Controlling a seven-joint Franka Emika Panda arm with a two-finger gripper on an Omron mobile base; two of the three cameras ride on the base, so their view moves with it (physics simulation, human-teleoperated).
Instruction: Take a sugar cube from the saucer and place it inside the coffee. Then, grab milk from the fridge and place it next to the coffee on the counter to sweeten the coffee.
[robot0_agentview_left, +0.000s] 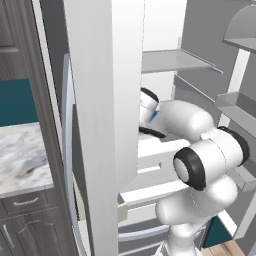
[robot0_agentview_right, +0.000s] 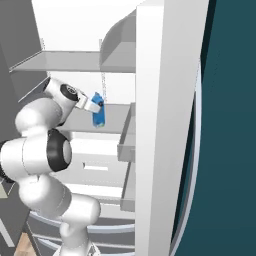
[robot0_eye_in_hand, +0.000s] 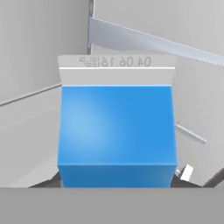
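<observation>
So the gripper is reached deep into the fridge, and as far as I can tell it's clamped around the milk. From the right base camera the hand sits right at the upper part of the blue carton, and from the hand camera the milk sits dead centre and very close, with the dark finger tips just poking out at either bottom corner. That's what makes me think the jaws are squeezing its sides rather than hovering, though the actual contact is hidden by the carton, so take that with a pinch of salt. The carton looks upright on the middle fridge shelf, or barely off it; can't say which. The arm is folded and threaded past the open door, which is why it comes in from the side at shelf height. Over in the left base camera a bit of the marble counter shows to the left of the fridge, presumably where the milk needs to end up.
</observation>
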